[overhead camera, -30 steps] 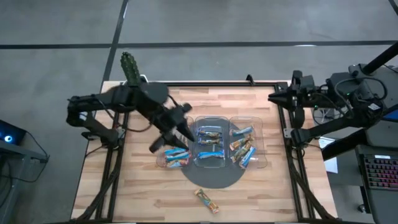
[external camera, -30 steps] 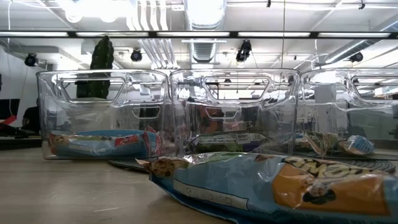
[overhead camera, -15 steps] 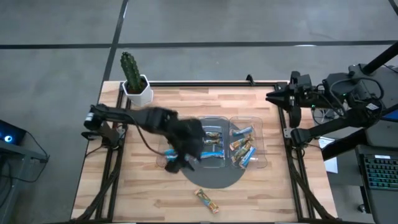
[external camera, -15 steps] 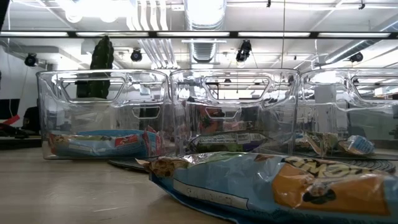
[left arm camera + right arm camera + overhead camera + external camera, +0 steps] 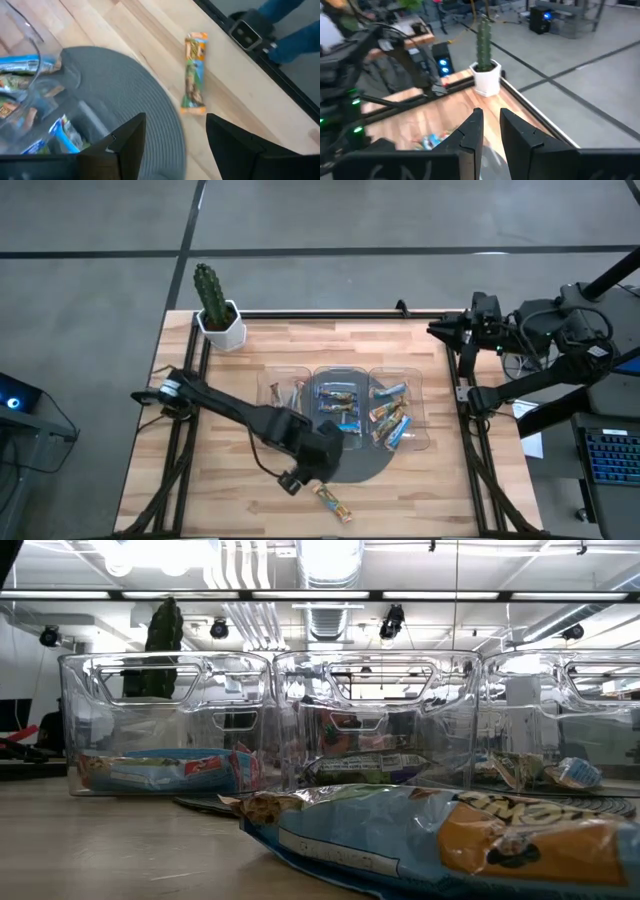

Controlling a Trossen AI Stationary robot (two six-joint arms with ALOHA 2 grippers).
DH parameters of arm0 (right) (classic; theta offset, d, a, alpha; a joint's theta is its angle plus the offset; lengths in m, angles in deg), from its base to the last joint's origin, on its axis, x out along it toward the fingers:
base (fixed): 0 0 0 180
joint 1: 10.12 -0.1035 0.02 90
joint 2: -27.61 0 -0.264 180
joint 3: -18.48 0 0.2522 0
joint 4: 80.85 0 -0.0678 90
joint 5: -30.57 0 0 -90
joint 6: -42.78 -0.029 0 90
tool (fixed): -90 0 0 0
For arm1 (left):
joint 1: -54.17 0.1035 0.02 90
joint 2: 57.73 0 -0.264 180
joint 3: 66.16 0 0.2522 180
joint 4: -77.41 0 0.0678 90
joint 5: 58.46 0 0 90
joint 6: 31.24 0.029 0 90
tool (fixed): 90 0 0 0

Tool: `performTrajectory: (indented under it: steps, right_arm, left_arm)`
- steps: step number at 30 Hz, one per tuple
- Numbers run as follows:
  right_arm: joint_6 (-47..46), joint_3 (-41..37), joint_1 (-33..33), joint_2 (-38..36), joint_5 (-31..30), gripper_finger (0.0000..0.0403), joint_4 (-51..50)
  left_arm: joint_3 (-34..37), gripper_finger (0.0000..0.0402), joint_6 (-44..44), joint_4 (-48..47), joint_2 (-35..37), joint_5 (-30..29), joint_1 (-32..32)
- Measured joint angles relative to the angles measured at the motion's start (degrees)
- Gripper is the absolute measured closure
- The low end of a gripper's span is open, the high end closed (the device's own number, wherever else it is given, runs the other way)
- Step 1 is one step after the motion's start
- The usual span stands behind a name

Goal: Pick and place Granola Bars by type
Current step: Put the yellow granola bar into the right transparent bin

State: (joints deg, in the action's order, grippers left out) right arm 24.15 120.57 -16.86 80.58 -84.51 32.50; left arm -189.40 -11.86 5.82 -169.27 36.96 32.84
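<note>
While reading from the left edge of the high view: a potted cactus (image 5: 211, 302) on the far left corner of the worktop (image 5: 225, 485), well apart from everything else. Next, a clear tray (image 5: 345, 410) of three compartments near the middle, partly over a round grey mat (image 5: 355, 467). Blue-wrapped bars (image 5: 165, 771) seen in the left compartment from the low view, multicoloured ones (image 5: 338, 402) in the middle compartment, blue and golden ones (image 5: 391, 417) in the right. Nearer the front edge, one loose granola bar (image 5: 333, 503), orange and green, flat on bare wood just beyond the mat's rim; same bar (image 5: 194, 74) clear in the left wrist view, nothing lying over it or between it and the jaws.

Left arm stretched diagonally from its base at the left rail toward the front centre, left gripper (image 5: 303, 472) well above the mat's front edge, just beside the loose bar and not touching it. Jaws about half open, holding nothing, both dark fingers (image 5: 125, 137) parted in the wrist view with mat and wood showing between.

Right arm folded back off the worktop's right side, right gripper (image 5: 441, 331) near the far right corner, pointing inward across the wood. Jaws nearly closed, a narrow slit between the fingers (image 5: 472, 131), nothing held.
</note>
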Motion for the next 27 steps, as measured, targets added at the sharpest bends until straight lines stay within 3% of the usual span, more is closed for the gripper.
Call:
performTrajectory:
  steps: [8, 27]
  right_arm:
    - [-0.1, -0.1, 0.0, 0.0, -1.0, 0.0346, -4.4]
    - [0.8, -0.1, 0.0, -0.1, -0.9, 0.0346, -7.0]
  left_arm:
    - [0.0, 0.0211, -2.8, 8.4, -7.3, -0.2, -0.6]
    - [0.0, 0.0211, 0.4, 8.7, -17.3, -0.9, -4.7]
